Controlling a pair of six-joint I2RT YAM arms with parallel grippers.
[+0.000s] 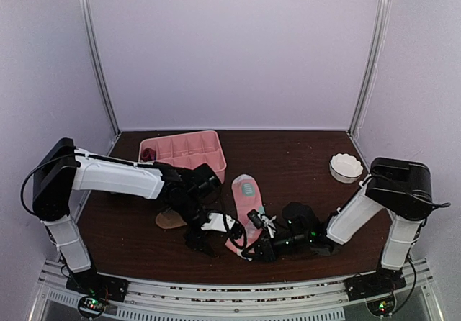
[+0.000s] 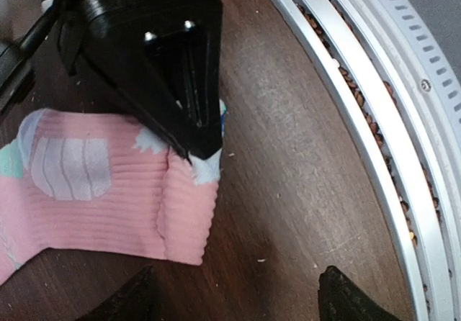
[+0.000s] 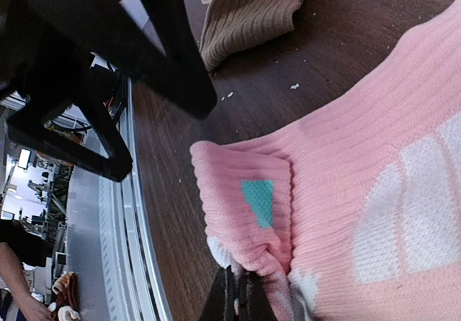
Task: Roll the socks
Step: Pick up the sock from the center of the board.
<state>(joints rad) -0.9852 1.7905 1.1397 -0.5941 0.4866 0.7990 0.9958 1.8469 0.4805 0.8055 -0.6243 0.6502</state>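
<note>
A pink sock (image 1: pixel 245 200) with white and mint patches lies flat at the table's middle, its cuff end toward the near edge. My right gripper (image 3: pixel 241 297) is shut on the cuff's folded-over edge (image 3: pixel 245 213). In the left wrist view that gripper (image 2: pixel 189 147) pinches the sock (image 2: pixel 94 191) from above. My left gripper (image 2: pixel 241 303) is open wide and empty over bare wood just beside the cuff. A tan sock (image 1: pixel 171 219) lies to the left, and it also shows in the right wrist view (image 3: pixel 252 11). A second pink sock cannot be told apart.
A pink divided tray (image 1: pixel 189 145) stands at the back left, with a small dark red bundle (image 1: pixel 148 152) in its left end. A white bowl (image 1: pixel 346 167) sits at the right. The metal rail (image 2: pixel 374 119) of the near table edge runs close by both grippers.
</note>
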